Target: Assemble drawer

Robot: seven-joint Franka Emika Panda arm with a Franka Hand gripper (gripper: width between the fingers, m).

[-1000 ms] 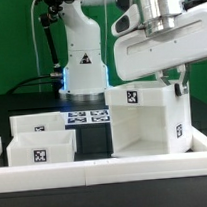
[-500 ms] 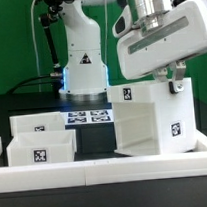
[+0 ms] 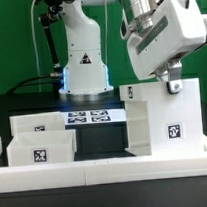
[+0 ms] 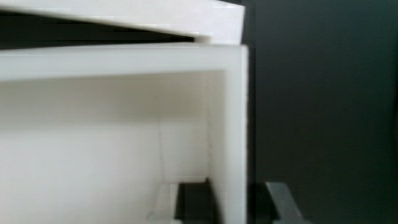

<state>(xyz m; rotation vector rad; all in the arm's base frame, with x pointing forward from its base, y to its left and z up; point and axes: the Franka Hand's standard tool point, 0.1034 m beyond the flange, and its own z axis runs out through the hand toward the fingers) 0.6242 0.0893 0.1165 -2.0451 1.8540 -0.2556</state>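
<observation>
The tall white drawer case (image 3: 163, 117) stands on the black table at the exterior view's right, tags on its top corner and its side. My gripper (image 3: 173, 85) is shut on the case's upper wall edge, one finger on each side. In the wrist view the case wall (image 4: 228, 120) runs between my two dark fingers (image 4: 196, 200), with the case's hollow white inside beside it. Two small open-topped white trays sit at the exterior view's left, one behind (image 3: 38, 123) and one in front (image 3: 36, 148), each with a tag.
The marker board (image 3: 90, 116) lies flat in front of the robot base (image 3: 86, 68). A long low white border rail (image 3: 106, 171) runs along the table's front edge, close to the case and the front tray.
The case has been turned in my grip: its open front, seen a second ago, now faces left and a closed tagged side shows. My gripper has tilted and turned.
</observation>
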